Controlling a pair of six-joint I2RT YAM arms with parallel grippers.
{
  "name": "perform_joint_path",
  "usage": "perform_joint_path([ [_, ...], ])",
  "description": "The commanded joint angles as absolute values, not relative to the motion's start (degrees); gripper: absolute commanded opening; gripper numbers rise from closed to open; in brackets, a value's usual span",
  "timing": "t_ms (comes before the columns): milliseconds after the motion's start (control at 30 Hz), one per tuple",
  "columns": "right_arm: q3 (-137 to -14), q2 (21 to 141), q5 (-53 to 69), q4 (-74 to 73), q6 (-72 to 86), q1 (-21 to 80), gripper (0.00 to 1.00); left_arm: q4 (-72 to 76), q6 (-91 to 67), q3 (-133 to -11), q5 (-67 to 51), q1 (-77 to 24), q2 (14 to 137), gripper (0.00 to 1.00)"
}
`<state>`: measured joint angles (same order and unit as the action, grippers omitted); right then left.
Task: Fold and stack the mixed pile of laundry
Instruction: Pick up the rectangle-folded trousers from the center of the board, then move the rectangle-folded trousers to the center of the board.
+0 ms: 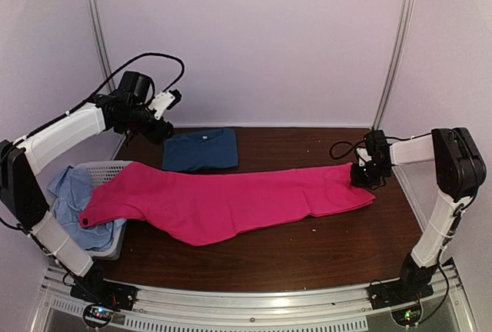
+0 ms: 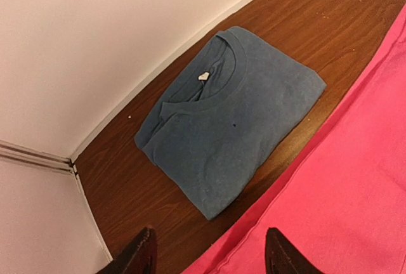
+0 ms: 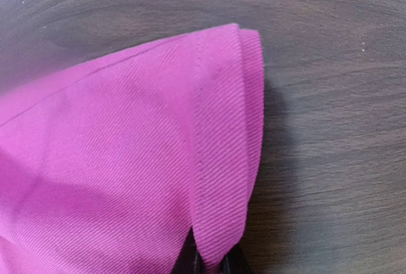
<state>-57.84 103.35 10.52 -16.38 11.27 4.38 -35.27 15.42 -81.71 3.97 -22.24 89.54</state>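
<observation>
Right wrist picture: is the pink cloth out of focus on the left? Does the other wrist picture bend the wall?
Right wrist: the pink trousers are soft at left, their hem sharp mid-frame. Left wrist: yes, the table edge bows, lens distortion; the blue T-shirt is sharp.

Top camera overlooks the whole table (image 1: 323,255); left wrist camera looks from high past the left pincer (image 2: 210,236), right from close; all share the pink trousers (image 1: 231,201).

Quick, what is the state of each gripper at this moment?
Left gripper: open, holding nothing.
Right gripper: closed on the hem of the pink trousers.
</observation>
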Motion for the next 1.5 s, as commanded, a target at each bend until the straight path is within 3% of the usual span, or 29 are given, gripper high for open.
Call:
perform_joint_path([
  [0,-56.72,103.60,13.66,-20.79,11.14,5.29,0.00,-32.04,2.66,-80.80,4.09,-17.23,87.69,0.61],
  [367,-61.12,91.98,12.35,-21.08,12.53,2.42,0.00,-36.01,-26.61,-63.97,-5.09,3.04,71.00,0.67],
  [533,-61.05,91.49,10.35,-20.54,13.01,2.40,0.00,-41.94,-29.30,-57.19,-6.23,11.75,65.79,0.72],
  [700,-60.99,87.71,6.25,-21.94,12.88,-2.18,0.00,-41.65,-27.65,-51.56,-16.06,22.63,64.56,0.73],
  [967,-58.79,81.61,0.28,-22.52,13.47,-9.31,0.00,-42.10,-21.89,-53.72,-18.63,22.61,63.30,0.80],
  [1167,-57.24,82.07,-3.07,-22.52,13.21,-9.49,0.00,-41.13,-17.02,-54.27,-22.17,18.15,62.14,0.79],
  [1367,-55.49,82.87,2.76,-21.07,13.54,-9.32,0.00,-40.44,-17.33,-50.09,-27.57,14.24,62.59,0.67],
  [1467,-55.41,82.56,2.92,-21.00,13.53,-9.32,0.00,-39.20,-20.49,-46.42,-29.57,13.96,61.92,0.72],
])
